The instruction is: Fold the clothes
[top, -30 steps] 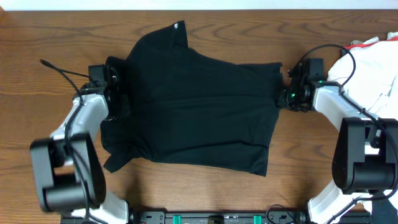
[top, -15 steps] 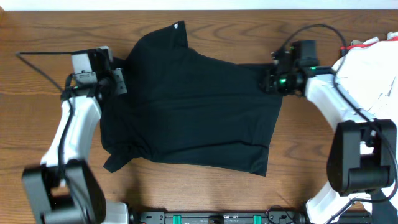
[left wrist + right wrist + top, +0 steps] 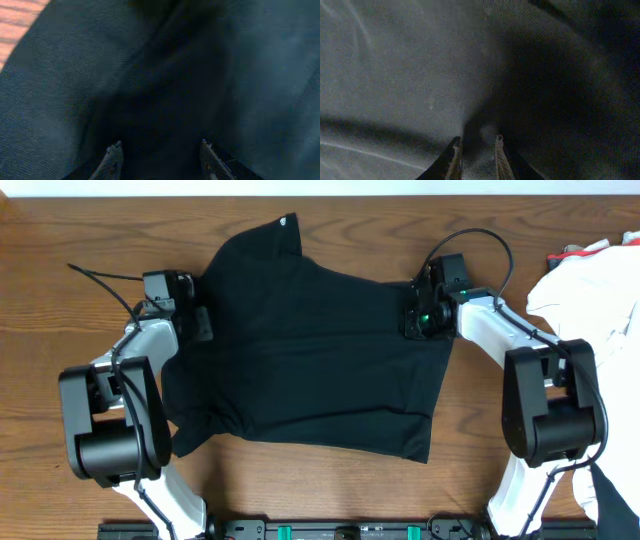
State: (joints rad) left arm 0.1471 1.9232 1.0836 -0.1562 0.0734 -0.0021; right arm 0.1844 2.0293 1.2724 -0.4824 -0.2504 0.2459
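Left wrist view puts the left gripper (image 3: 160, 152) low over the black shirt (image 3: 60, 90), its fingers apart with dark weave beneath them and nothing pinched. Right wrist view shows the right gripper (image 3: 477, 150) with fingers close together, still slightly apart over the cloth. Seen from overhead, the shirt lies spread and rumpled across the middle of the wooden table (image 3: 30, 380), a gripper at each side edge. Farther right sits a heap of white cloth (image 3: 590, 290). The fabric looks light, limp and likely to sag, so holds at edges or corners, both sides together, seem best.
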